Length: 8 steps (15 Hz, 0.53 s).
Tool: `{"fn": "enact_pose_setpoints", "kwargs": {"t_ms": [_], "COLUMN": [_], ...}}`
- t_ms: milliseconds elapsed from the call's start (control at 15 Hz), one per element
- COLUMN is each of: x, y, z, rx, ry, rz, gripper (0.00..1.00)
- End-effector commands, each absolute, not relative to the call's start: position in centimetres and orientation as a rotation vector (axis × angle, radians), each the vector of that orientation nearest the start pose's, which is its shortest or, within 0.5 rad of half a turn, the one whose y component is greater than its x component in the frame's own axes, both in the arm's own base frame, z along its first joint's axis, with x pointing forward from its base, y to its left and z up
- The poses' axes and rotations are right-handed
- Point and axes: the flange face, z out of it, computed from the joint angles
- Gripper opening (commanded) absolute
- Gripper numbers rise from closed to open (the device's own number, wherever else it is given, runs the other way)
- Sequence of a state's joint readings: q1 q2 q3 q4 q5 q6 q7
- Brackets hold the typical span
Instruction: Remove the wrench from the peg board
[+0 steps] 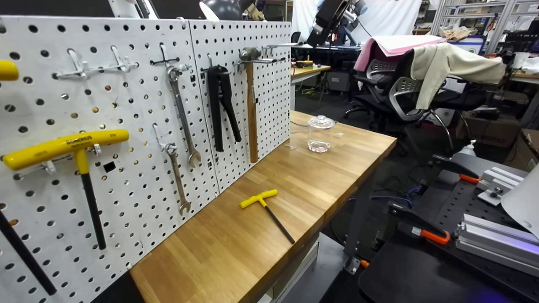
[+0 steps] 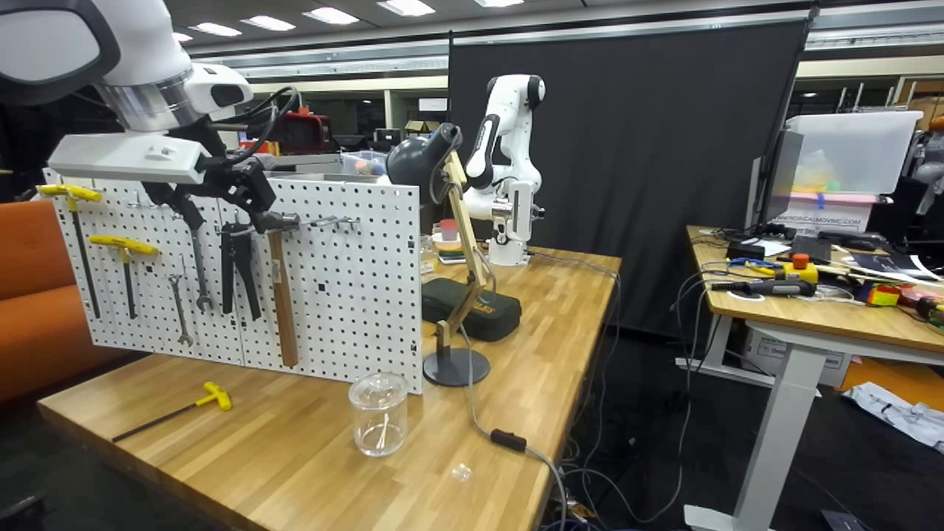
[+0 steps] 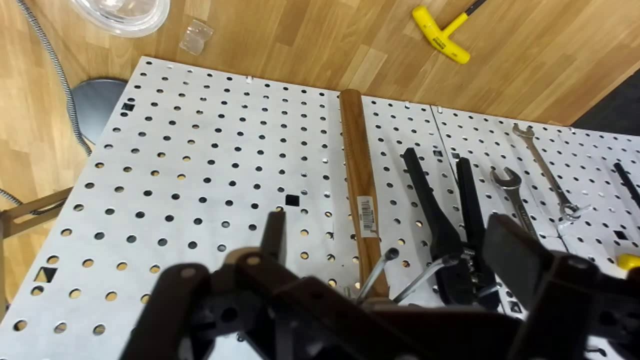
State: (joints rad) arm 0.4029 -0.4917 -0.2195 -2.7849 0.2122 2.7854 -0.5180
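Silver and hung open end down, the longer wrench (image 1: 182, 112) and the smaller wrench (image 1: 177, 179) are both on the white peg board (image 1: 273, 97) — the smaller one lower, the longer one beside a black hand tool (image 1: 216, 105). In the wrist view the gripper (image 3: 387, 230) has its fingers spread well apart, the wooden handle of the hammer (image 3: 357, 160) showing between them — whether they touch anything I cannot tell. A yellow T-handle key (image 1: 258, 199) lies on the wooden table (image 1: 337, 176).

Clr jar (image 2: 379, 414) nr lamp (image 2: 470, 236) on tbl (image 2: 295, 457)
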Motion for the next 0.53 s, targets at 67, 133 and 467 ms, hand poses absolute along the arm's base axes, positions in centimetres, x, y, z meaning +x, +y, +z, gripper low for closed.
{"fn": "enact_pose_setpoints", "kwargs": {"t_ms": [67, 133, 467], "x": [38.8, 38.7, 38.2], "y": [8.9, 9.4, 12.4], "z": [38.4, 38.0, 36.0], "rx": [-2.796, -2.800, -2.782], "ry": [-0.742, -0.743, -0.716], "rz": [-0.686, -0.673, -0.607], "gripper": [1.00, 1.00, 1.00]}}
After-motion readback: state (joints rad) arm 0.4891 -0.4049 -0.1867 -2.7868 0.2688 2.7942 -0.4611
